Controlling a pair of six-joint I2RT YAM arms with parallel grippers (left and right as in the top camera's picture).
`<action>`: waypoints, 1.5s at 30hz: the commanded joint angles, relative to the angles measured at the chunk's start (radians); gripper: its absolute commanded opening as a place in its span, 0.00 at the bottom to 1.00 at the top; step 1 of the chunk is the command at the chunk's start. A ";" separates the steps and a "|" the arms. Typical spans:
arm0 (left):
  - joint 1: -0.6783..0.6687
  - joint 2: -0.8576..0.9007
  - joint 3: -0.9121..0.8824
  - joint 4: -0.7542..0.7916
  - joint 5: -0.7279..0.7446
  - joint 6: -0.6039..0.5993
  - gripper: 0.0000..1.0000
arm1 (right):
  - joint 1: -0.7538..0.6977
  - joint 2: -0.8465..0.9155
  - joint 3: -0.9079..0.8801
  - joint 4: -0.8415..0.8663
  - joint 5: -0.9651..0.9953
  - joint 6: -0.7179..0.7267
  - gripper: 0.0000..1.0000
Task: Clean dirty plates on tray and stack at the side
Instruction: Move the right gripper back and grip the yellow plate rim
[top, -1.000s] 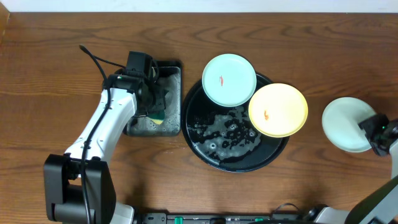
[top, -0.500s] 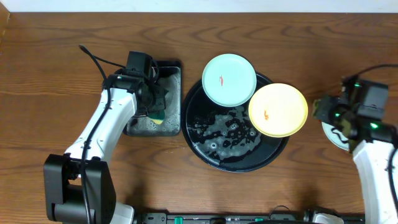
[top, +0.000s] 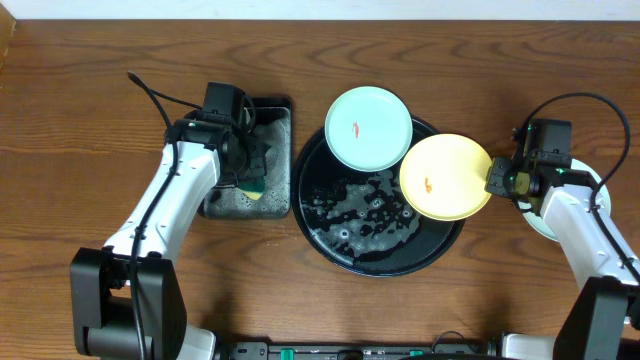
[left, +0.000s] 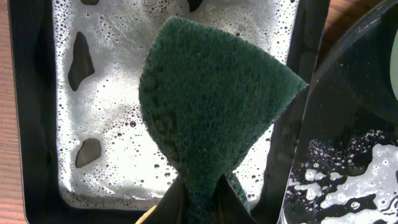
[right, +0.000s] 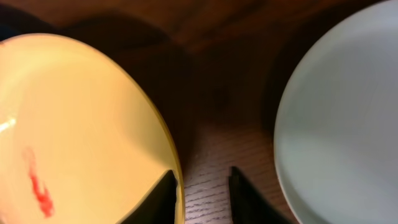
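Right gripper (right: 202, 183) of mine hangs unclenched at the edge of the yellow plate (right: 74, 137) — jaws apart, bare wood between them, the rim just beside one finger, placed, I judge, to take it by the edge. That plate sits on the right of the tray (top: 345, 240), overhanging its rim, glossy, with a red smear (right: 38, 186). My left gripper (left: 202, 202) pinches the green sponge (left: 211, 106) over the sudsy sponge tray (left: 31, 124) — ready for scrubbing. A pale plate (right: 348, 124) lies aside, unmarked where I can see it.

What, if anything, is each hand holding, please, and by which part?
The left hand pinches the green sponge by its middle; the right hand holds nothing.
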 joint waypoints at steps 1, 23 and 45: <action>0.004 0.005 -0.004 -0.001 -0.005 0.017 0.10 | 0.011 0.014 -0.008 -0.002 0.017 -0.006 0.21; 0.004 0.005 -0.004 -0.003 -0.005 0.017 0.10 | 0.026 -0.247 -0.024 -0.186 -0.135 0.011 0.01; 0.004 0.005 -0.004 -0.010 -0.005 0.017 0.10 | 0.377 -0.133 -0.134 -0.068 -0.094 0.193 0.06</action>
